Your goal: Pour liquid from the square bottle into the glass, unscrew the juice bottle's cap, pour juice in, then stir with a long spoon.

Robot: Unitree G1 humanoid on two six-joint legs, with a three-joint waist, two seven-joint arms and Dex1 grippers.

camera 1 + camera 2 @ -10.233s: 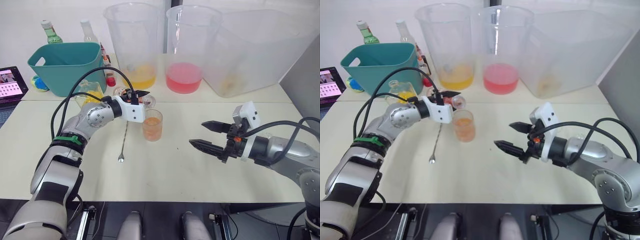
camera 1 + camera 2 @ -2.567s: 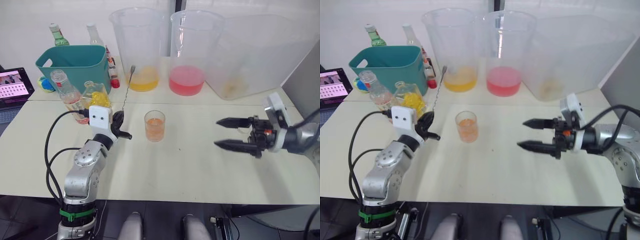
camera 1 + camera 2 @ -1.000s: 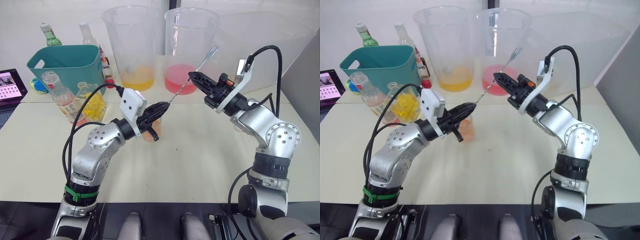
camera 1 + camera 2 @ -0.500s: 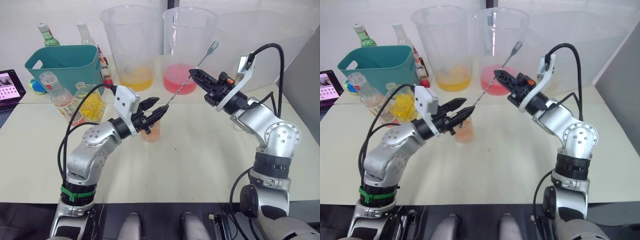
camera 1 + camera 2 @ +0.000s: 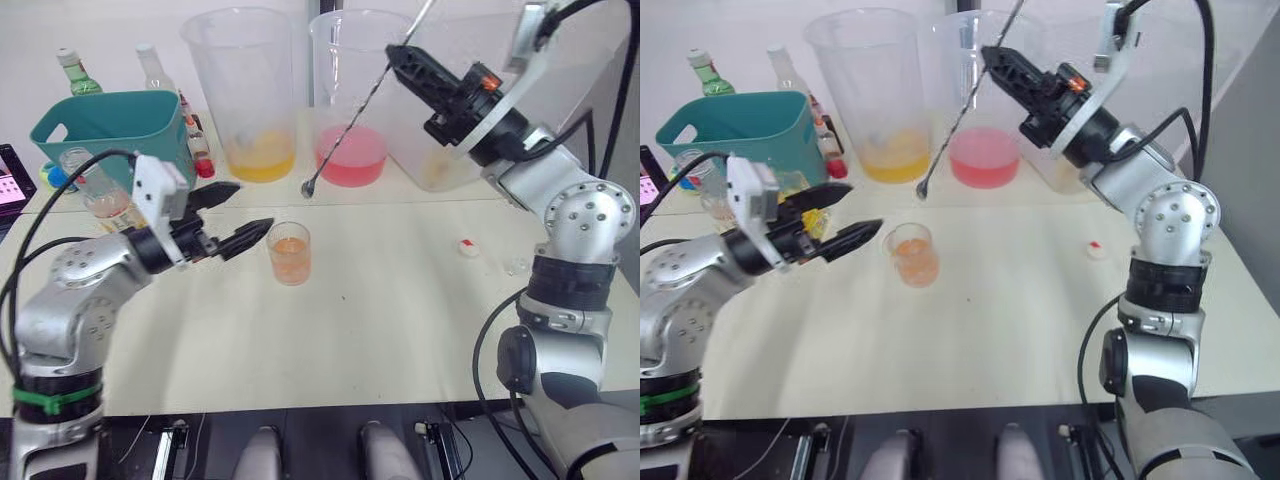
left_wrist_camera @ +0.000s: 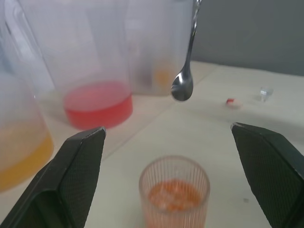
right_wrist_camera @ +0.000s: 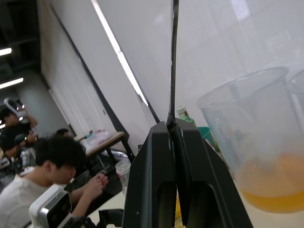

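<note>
My left pincer hangs wide open and empty just left of the glass, which stands mid-table holding orange liquid. Its lower finger points over the rim, so I judge a forward drift would pass above the glass. Further right, the long spoon slants down with its bowl above and behind the glass. My right pincer is clamped tight on the upper stem; gripped so far from the bowl, the tip may swing, miss the mouth or strike the rim. The cap lies on the table at right.
</note>
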